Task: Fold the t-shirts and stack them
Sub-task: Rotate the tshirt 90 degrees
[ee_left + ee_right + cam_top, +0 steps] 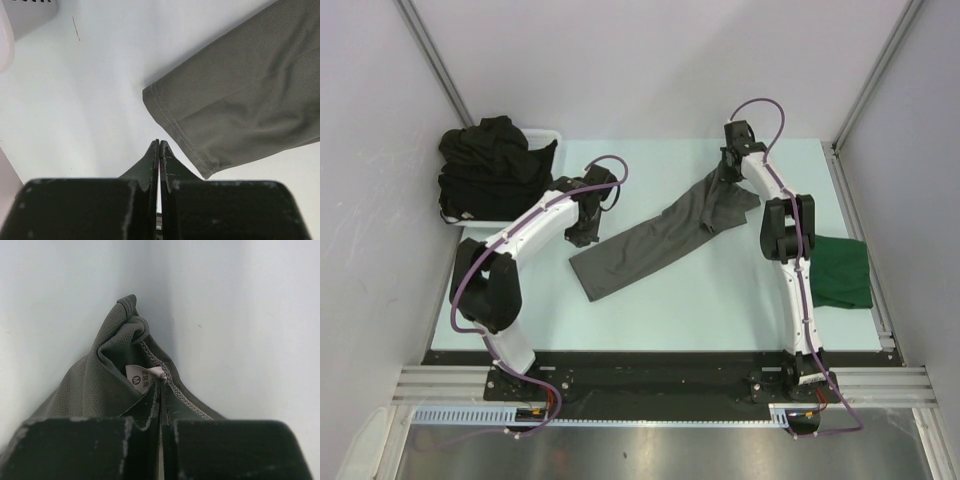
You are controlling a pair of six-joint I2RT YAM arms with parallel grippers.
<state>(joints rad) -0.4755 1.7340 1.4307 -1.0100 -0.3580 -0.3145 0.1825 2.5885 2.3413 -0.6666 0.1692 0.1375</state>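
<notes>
A charcoal grey t-shirt (655, 240) lies stretched in a diagonal strip across the middle of the table. Its collar end is bunched up at my right gripper (728, 180). In the right wrist view the right gripper (161, 381) is shut on the collar of the grey t-shirt (90, 385), right beside the white neck label (142, 376). My left gripper (582, 236) stands at the shirt's lower left end. In the left wrist view the left gripper (159, 143) is shut with nothing in it, and the hem corner of the grey t-shirt (235, 100) lies just to its right.
A dark green t-shirt (842, 272) lies folded at the table's right edge, beside the right arm. Black t-shirts (492, 160) are heaped in a white basket (548, 134) at the back left; a corner of the basket (30, 15) shows in the left wrist view.
</notes>
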